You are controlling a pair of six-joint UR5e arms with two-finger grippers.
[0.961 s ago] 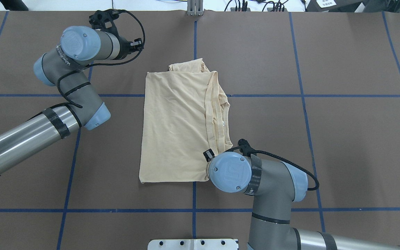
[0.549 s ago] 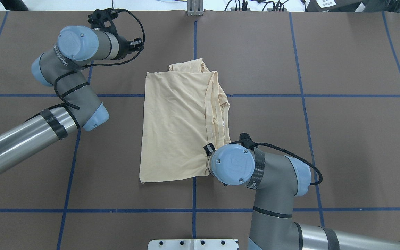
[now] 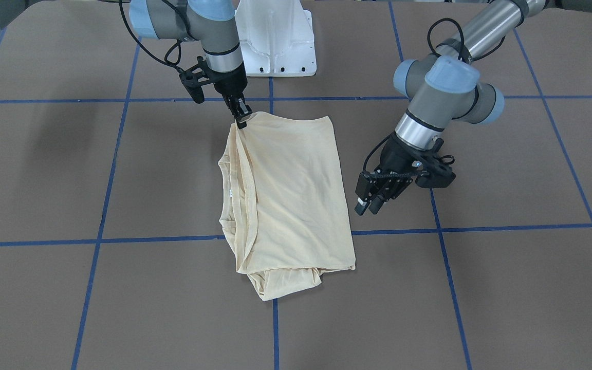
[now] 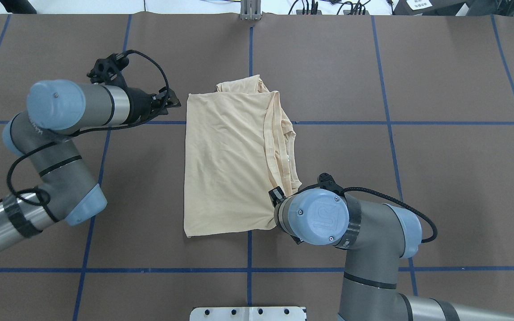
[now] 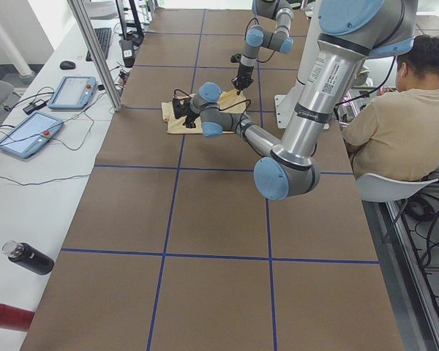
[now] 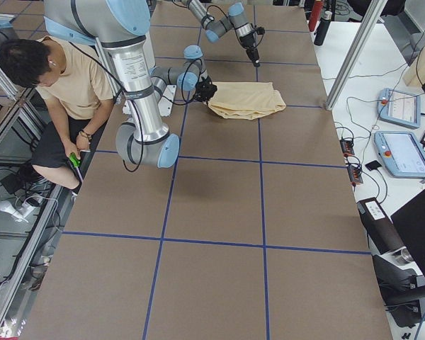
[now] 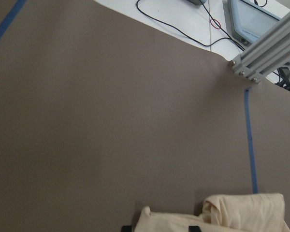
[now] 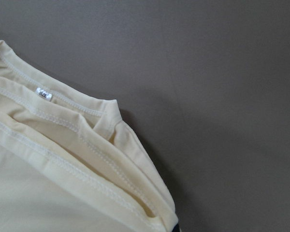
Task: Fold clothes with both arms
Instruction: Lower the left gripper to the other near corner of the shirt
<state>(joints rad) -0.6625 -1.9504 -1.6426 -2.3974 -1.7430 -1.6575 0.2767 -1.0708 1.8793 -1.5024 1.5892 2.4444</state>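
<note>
The cream-yellow T-shirt [image 4: 230, 160] lies folded lengthwise on the brown table, its print hidden and its white neck label [image 8: 44, 94] showing by the collar. In the front-facing view, my right gripper [image 3: 242, 122] is shut on the shirt's [image 3: 291, 190] corner nearest the robot and holds it slightly raised. In the overhead view that gripper is hidden under its wrist. My left gripper [image 4: 174, 100] is part open, well above the table and just beside the shirt's far left corner. It also shows in the front-facing view [image 3: 367, 206]. The left wrist view shows the shirt's edge [image 7: 241, 212] by the fingertips.
The white pedestal base [image 3: 275, 46] stands at the robot's side of the table. An aluminium post [image 7: 266, 48] stands at the far edge. A seated person [image 5: 395, 110] is beside the robot. Tablets [image 5: 73, 91] lie on the side bench.
My left arm has swung from the far side to the shirt's far left corner. My right arm has risen a little, lifting the near corner with it.
</note>
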